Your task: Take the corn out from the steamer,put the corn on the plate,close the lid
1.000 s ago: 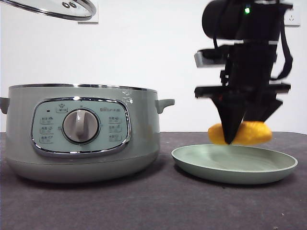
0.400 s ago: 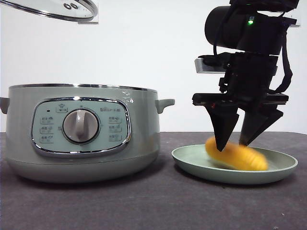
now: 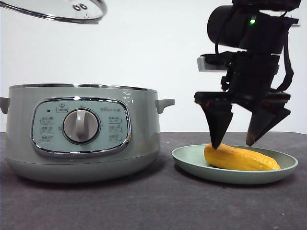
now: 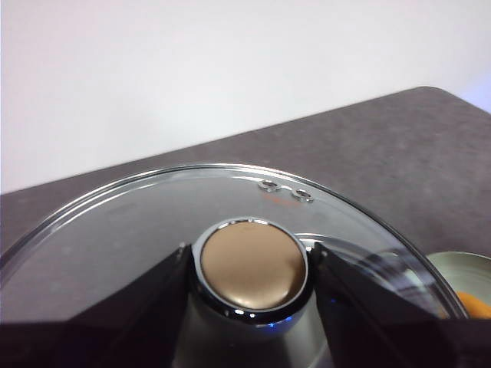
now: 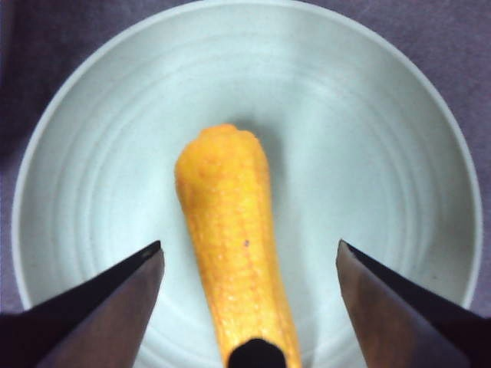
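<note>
Yellow-orange corn point(image 3: 241, 158), one cob, on one plate point(image 3: 192, 163).

**Clearances around the steamer**

Steamer point(image 3: 81, 132): rim uncovered, open air above it. Lid point(image 3: 55, 9) held high over its left part, gripped at the knob by the left gripper point(image 4: 249, 268). Just right of the steamer: plate point(image 3: 235, 165) with corn point(image 3: 240, 158); right gripper point(image 3: 235, 143) spread directly above, blocking descent there.

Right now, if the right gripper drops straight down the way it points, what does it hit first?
Likely the yellow-orange tapered corn cob lying on the shallow pale green plate. The right gripper hangs open just above it, jaws either side.
</note>
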Robot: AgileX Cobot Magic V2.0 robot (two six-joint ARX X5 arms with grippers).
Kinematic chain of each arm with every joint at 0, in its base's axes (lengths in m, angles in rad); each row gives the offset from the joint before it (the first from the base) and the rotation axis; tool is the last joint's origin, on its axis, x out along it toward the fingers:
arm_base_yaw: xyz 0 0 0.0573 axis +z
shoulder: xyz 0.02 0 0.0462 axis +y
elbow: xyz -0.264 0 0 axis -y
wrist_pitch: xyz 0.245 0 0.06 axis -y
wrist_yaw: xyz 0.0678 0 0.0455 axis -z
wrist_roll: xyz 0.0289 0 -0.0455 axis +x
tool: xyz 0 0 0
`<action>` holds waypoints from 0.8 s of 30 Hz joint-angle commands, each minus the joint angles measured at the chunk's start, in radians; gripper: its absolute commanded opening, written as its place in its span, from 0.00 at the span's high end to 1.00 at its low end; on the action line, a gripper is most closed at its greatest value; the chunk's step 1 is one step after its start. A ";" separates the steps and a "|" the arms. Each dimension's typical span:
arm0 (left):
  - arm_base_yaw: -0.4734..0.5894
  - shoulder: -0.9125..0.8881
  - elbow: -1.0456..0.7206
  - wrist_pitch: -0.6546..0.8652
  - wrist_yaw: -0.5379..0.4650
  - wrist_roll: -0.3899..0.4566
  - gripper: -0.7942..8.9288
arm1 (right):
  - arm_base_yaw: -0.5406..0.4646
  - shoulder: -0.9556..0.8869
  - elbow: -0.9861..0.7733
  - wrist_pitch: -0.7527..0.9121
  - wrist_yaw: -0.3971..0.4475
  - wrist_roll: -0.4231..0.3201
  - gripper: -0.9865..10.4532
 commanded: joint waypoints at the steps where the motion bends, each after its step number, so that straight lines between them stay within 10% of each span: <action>1: -0.003 0.017 0.009 0.047 0.034 -0.029 0.93 | 0.001 -0.046 -0.010 -0.009 -0.001 0.006 0.58; 24: -0.085 0.389 0.009 0.107 0.079 -0.058 0.93 | -0.018 -0.365 -0.010 -0.111 0.008 0.006 0.58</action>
